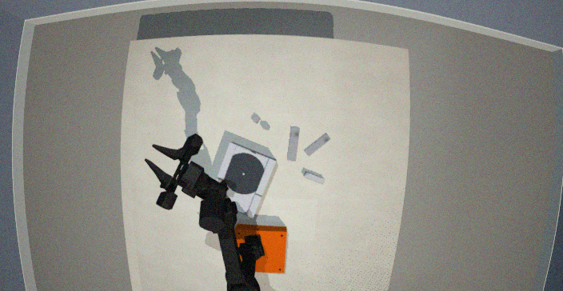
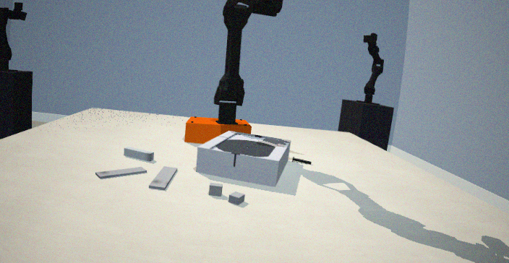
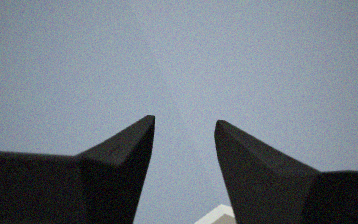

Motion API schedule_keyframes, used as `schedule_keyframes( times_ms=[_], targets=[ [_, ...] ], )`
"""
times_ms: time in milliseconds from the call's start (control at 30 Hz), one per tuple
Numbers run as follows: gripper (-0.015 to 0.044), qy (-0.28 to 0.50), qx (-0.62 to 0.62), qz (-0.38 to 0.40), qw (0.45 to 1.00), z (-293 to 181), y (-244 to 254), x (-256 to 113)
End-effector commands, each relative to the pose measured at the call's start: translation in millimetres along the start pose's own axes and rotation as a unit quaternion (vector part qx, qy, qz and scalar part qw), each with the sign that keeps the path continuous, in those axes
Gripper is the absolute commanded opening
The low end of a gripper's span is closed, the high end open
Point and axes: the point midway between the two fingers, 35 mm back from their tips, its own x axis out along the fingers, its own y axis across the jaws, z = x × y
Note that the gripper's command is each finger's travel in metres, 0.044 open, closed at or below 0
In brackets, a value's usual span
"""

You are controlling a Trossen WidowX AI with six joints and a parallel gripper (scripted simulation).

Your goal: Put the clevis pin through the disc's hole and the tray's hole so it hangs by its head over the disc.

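Note:
The dark disc [image 1: 245,164] [image 2: 246,149] lies flat in the rimmed tray [image 1: 269,171] [image 2: 217,165]; a light spot marks its middle hole. The tray's own pin hole cannot be made out. The pin [image 2: 301,161] lies on its side on the table beside the tray in the exterior view; in the top view the arm hides it. My gripper [image 1: 149,153] [image 3: 185,125] is partly open with nothing between its fingers. It is raised high above the table, left of the tray in the top view, and its fingers are out of frame in the exterior view.
Two small blocks [image 1: 255,117] [image 2: 215,189], two flat bars [image 1: 293,143] [image 2: 163,178] and a longer block [image 1: 313,175] [image 2: 139,154] lie on the table near the tray. The orange base [image 1: 273,250] [image 2: 202,130] stands close behind the tray in the exterior view.

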Motion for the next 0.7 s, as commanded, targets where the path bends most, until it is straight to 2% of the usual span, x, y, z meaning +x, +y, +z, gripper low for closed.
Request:
schedule_keyframes(
  times_ms=[0, 167, 333, 500, 667],
  targets=[
    [0.016, 0.045, 0.167, -0.079, 0.982, -50.8, -34.4, 6.1],
    [0.016, 0.09, 0.38, -0.212, 0.896, -129.1, -67.2, 0.5],
    [0.016, 0.108, 0.533, -0.361, 0.757, -211.2, -85.5, -25.2],
    [0.016, 0.093, 0.613, -0.515, 0.592, -285.6, -88.0, -71.6],
    [0.016, 0.044, 0.617, -0.66, 0.426, -342.1, -76.8, -134.1]
  ],
)
